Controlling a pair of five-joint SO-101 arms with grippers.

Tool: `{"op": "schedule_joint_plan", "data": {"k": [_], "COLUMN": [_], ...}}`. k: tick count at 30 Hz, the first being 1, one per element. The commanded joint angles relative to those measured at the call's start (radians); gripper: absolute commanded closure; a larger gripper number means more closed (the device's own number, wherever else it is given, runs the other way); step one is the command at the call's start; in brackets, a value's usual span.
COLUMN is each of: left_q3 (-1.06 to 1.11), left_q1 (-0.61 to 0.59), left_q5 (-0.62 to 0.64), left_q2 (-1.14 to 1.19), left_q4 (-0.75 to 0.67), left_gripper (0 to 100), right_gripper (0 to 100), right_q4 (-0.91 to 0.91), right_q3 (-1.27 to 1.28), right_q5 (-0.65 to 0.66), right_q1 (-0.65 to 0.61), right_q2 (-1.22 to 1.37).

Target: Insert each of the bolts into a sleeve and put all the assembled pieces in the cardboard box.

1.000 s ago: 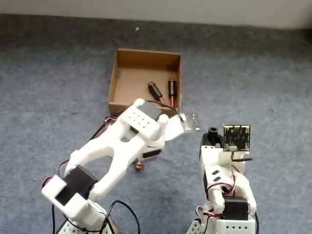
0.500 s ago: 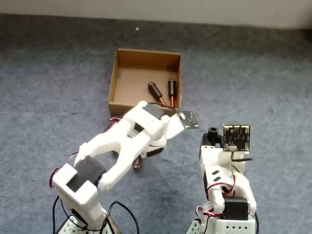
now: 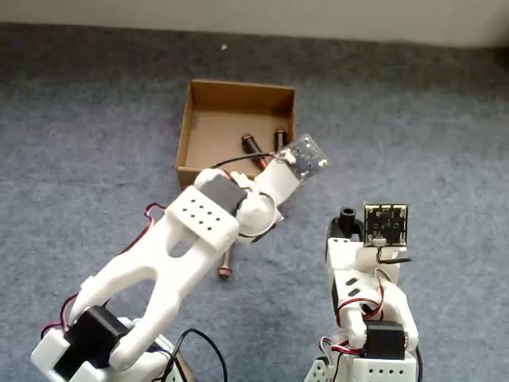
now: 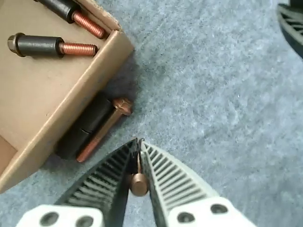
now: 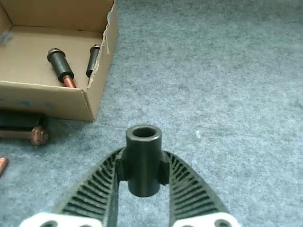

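My left gripper (image 4: 138,143) hangs over the carpet just in front of the cardboard box's (image 3: 238,86) front right corner. It is shut on nothing. Two assembled pieces (image 3: 253,149) (image 4: 35,45) lie inside the box (image 4: 28,85). Against the outside of the front wall lie a black sleeve (image 4: 85,130) and a loose bolt (image 4: 106,125). Another bolt (image 3: 227,261) lies on the carpet beside the left arm. My right gripper (image 5: 143,161) is shut on an upright black sleeve (image 5: 143,142) (image 3: 347,215), hole up, well back from the box (image 5: 42,101).
Grey carpet covers the whole work area. The left arm (image 3: 191,239) stretches diagonally from the near left toward the box and covers its front wall. The right arm's base (image 3: 370,318) stands at the near right.
The left arm has swung forward and to the right, carrying its wrist from over the loose carpet bolt toward the box's front right corner. The right arm and its sleeve have stayed still.
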Motion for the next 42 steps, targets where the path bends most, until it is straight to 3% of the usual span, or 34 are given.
{"op": "schedule_joint_plan", "data": {"k": [1,6,20,24,28,33,42], "left_q3": [0.189,0.321,0.360,0.349,0.352,0.377,0.360], "left_q1": [-0.042,-0.133,-0.314,-0.302,-0.271,-0.268,-0.266], "left_q5": [0.049,0.055,0.054,0.051,0.063,0.209,0.411], "left_q2": [-0.048,-0.050,-0.071,-0.205,-0.357,-0.352,-0.111], "left_q4": [-0.249,-0.385,-0.387,-0.259,-0.155,-0.078,-0.029], "left_gripper": [100,100,99,99,87,81,76], "right_gripper": [99.2,99.2,99.2,99.2,99.2,99.2,99.2], "right_q4": [-0.025,-0.025,-0.025,-0.025,-0.025,-0.025,-0.025], "right_q3": [-0.008,-0.008,-0.007,-0.007,-0.007,-0.007,-0.008], "right_q5": [0.008,0.008,0.008,0.008,0.008,0.008,0.008], "right_q1": [0.005,0.005,0.005,0.005,0.005,0.005,0.005], "right_q2": [-0.016,-0.016,-0.016,-0.016,-0.016,-0.016,-0.016]}}
